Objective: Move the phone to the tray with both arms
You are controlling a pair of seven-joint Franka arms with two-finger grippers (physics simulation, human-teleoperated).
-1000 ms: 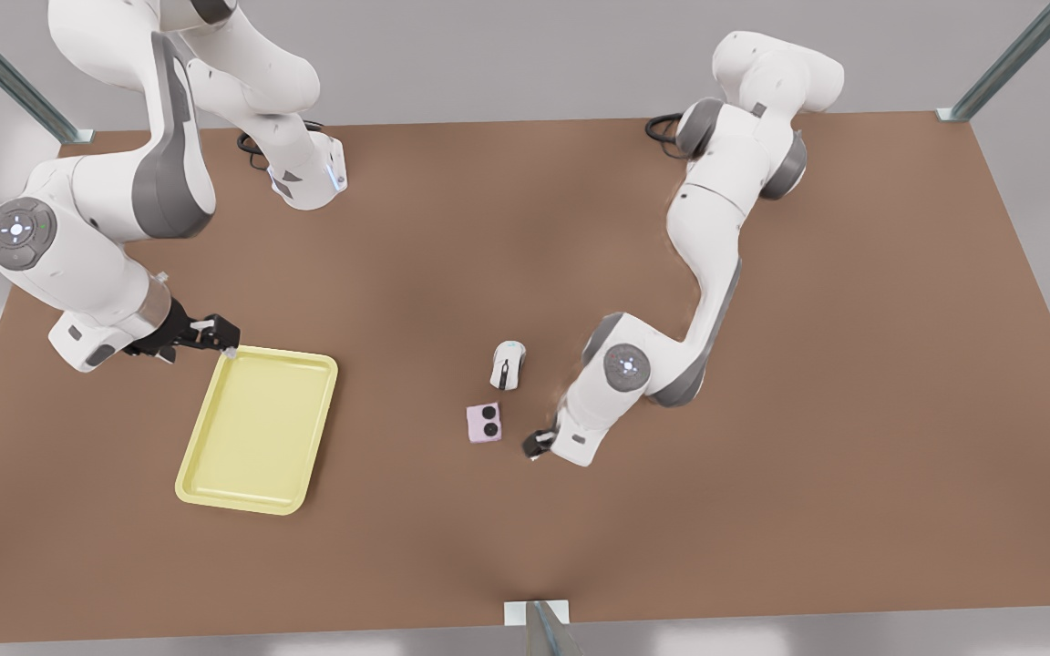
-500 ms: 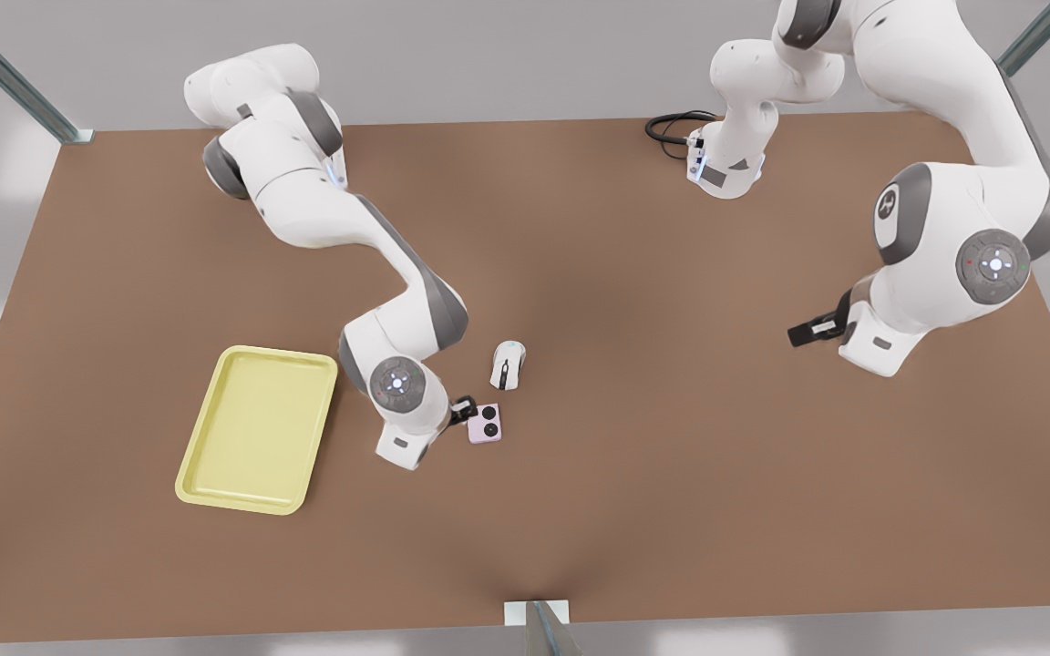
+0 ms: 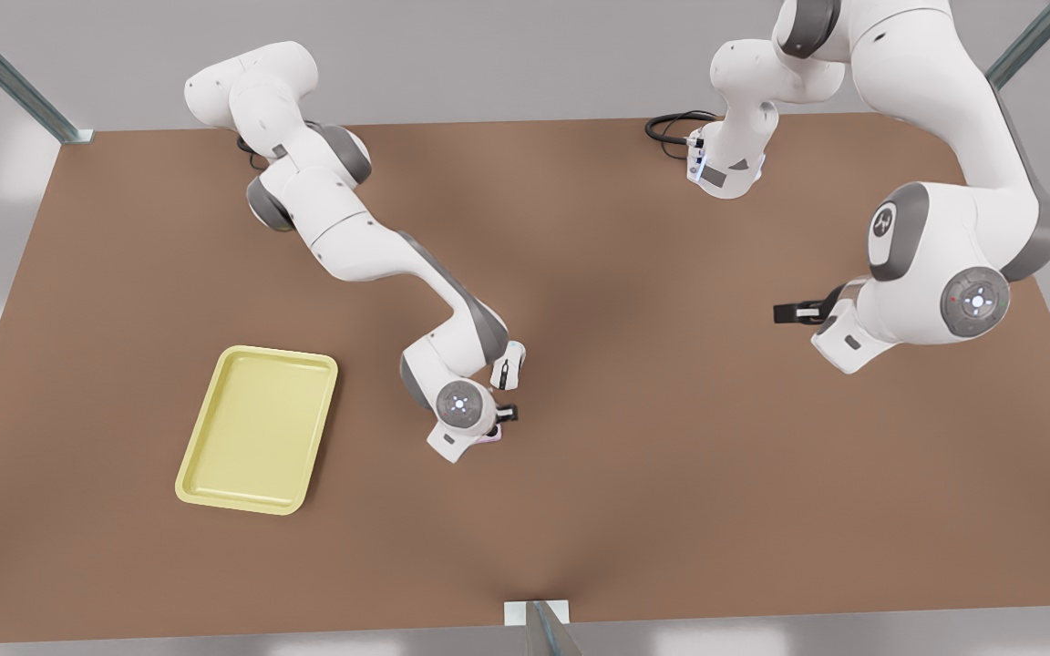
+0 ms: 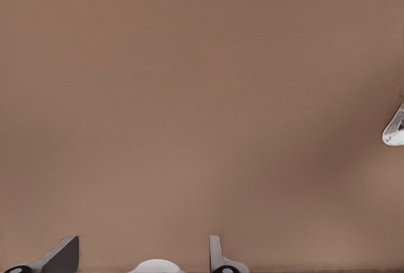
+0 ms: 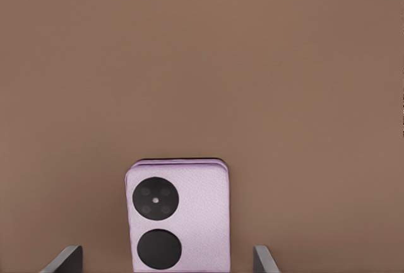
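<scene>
In the front view, tray [image 3: 256, 428]: pale yellow, flat on the brown surface [image 3: 671, 510], toward the front view's left, nothing in it.
Front view, phone [image 3: 491, 438]: near the middle of the surface, well apart from the tray on its right; almost all hidden under a white wrist, just a pink sliver showing.
Front view, right hand [image 3: 505, 415]: black, low over the phone, at the end of the arm that reaches in from the far left corner; fingers too hidden here to judge.
Front view, mouse [image 3: 509, 363]: white with a black stripe, just beyond the right hand, close against that arm's forearm.
Front view, left hand [image 3: 785, 312]: black, pointing toward the front view's left, held above bare surface at the front view's right, well apart from phone and tray; arm waiting.
Front view, cable [image 3: 666, 128]: black loop beside the far right arm base.
Left wrist view, left hand [image 4: 140, 255]: two dark fingers [image 4: 63, 257] set wide apart, gripping nothing, bare brown surface beyond.
Left wrist view, white object [image 4: 394, 128]: rounded, cut off by the picture's edge; cannot tell what.
Right wrist view, phone [image 5: 178, 219]: pale pink, squarish, flat on the surface, two black round lenses facing up.
Right wrist view, right hand [image 5: 165, 257]: fingers [image 5: 66, 259] spread wide, one on each side of the phone, clear of its edges, not clamped.
</scene>
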